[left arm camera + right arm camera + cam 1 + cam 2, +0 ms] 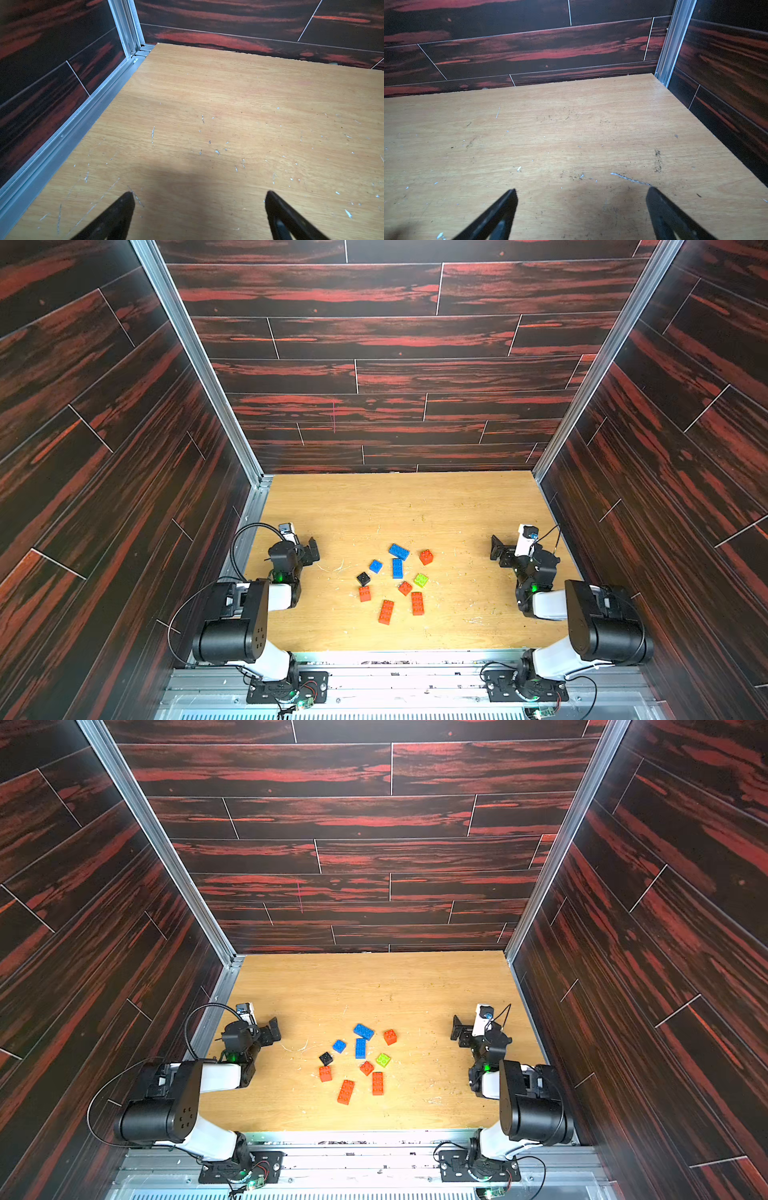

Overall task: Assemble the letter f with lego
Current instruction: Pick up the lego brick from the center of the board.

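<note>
I am looking down over the silver aluminium base rail (395, 672), where both arms are sitting bolted, onto the light wooden bench (457, 510). The lego is lying loose around the middle of the bench, between the two arms, each brick resting on the wood.

Nearest me, a red-orange oblong brick (386, 611) is lying a little askew, and a second red-orange oblong brick (417, 603) is lying just beside it to the right. Behind them, a red-orange square brick (365, 593) is sitting on the left with a black square brick (363, 578) just behind it. A second red-orange square brick (404, 588) is sitting near a lime green square brick (420, 580).

Farther back, a blue oblong brick (397, 568) is pointing away from me, with a blue square brick (375, 566) beside it on the left. A second blue oblong brick (399, 551) is lying slantwise at its far end, and a third red-orange square brick (426, 556) is sitting to the right of that.

The left pincer (312, 549) is hanging over the bench well apart from the bricks, jaws wide, with only scratched wood showing between its fingertips (126, 199). The right pincer (496, 548) is hanging on the opposite side, equally wide and holding nothing. Bare bench is lying between each pincer and the bricks.

Beyond, dark red-streaked wood-pattern wall panels (395, 344) are closing the bench in on three sides.
</note>
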